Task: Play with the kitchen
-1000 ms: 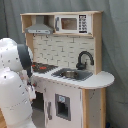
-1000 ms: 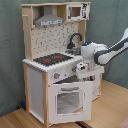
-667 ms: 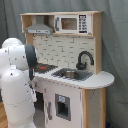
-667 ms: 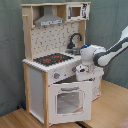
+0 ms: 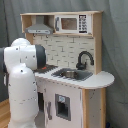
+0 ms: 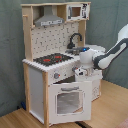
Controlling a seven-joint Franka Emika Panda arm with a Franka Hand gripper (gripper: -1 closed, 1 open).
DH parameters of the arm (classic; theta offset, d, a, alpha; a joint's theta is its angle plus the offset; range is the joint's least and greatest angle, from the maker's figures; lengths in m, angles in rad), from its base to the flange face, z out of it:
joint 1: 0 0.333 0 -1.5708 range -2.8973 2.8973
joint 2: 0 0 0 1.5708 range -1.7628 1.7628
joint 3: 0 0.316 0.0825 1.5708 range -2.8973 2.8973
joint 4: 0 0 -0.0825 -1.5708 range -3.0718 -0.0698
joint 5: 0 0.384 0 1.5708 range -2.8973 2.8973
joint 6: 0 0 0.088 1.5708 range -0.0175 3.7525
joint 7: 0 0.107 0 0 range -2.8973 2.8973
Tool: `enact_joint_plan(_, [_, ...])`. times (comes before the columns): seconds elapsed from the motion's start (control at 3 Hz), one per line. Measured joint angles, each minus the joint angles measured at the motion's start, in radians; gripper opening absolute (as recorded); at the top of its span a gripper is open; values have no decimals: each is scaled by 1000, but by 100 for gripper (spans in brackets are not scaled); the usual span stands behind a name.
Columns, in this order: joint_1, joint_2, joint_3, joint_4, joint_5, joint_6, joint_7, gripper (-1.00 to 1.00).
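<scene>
- The kitchen stands tall in front of me, and its oven door hangs open toward me, blocking the way low down.
- My gripper sits just beside the counter's front edge, fingers down behind that door.
- Over the hob there is open room under the hood.
- The faucet stands up behind the sink.
- In the first exterior view, my arm covers the kitchen's left side.

You get soft, even, fairly bright light in both exterior views, with no glare. Everything looks slightly blurred; shadows stay faint.
</scene>
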Motion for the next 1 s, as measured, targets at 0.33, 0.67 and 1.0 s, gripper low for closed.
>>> enact_joint_plan(0.33, [3, 40, 23, 1, -40, 19, 90, -100])
enact_joint_plan(0.67, [4, 47, 67, 2, -44, 28, 183, -100])
enact_joint_plan(1.0, [5, 47, 99, 1, -44, 64, 273, -100])
